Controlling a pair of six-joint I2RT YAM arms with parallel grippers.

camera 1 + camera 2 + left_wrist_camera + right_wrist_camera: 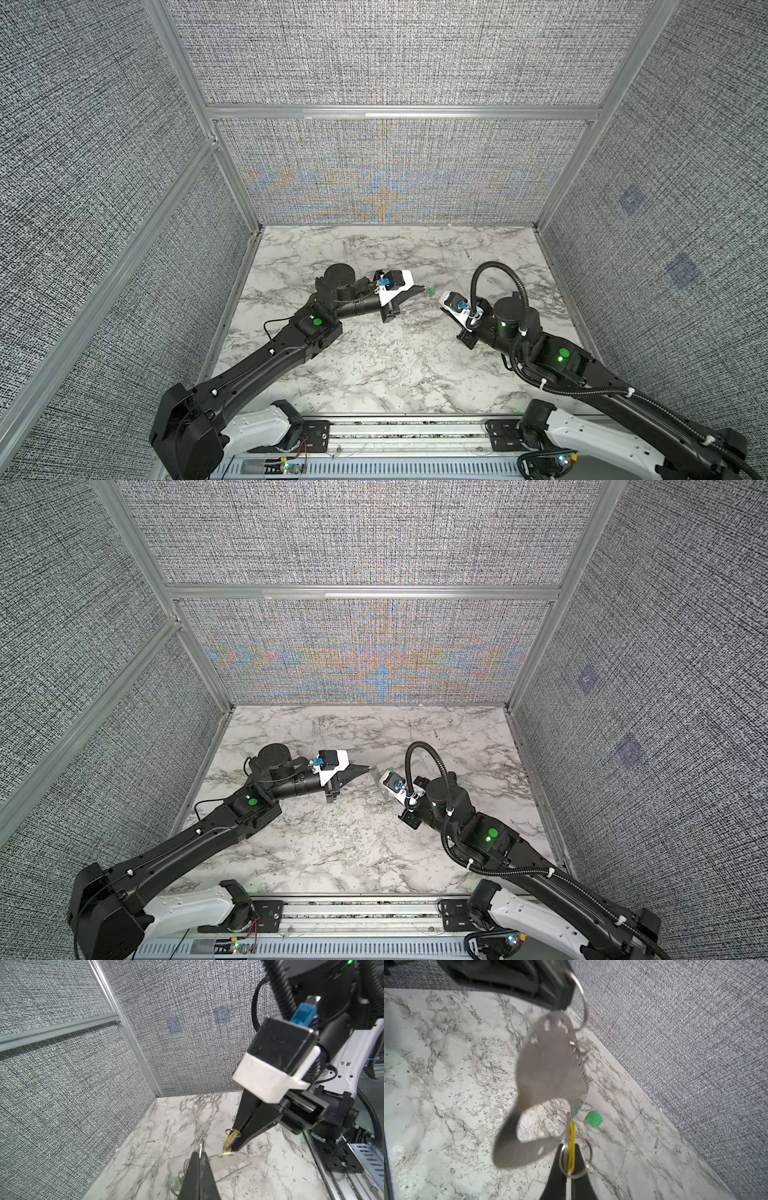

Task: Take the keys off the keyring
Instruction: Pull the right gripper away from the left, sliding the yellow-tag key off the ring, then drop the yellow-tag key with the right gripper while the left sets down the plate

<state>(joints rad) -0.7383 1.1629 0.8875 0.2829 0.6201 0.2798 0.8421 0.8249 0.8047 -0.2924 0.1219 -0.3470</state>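
Tips close together: left end effector near-level, right end effector steeply down.

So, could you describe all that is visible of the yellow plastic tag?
The yellow plastic tag shows edge-on, as a thin, straight strip. The right gripper is shut on it, its black fingers pressing both faces, above the marble table. A silver wire ring sits at its clamped end. Its free end points at the grey flat band with a notched edge; contact there is unclear.
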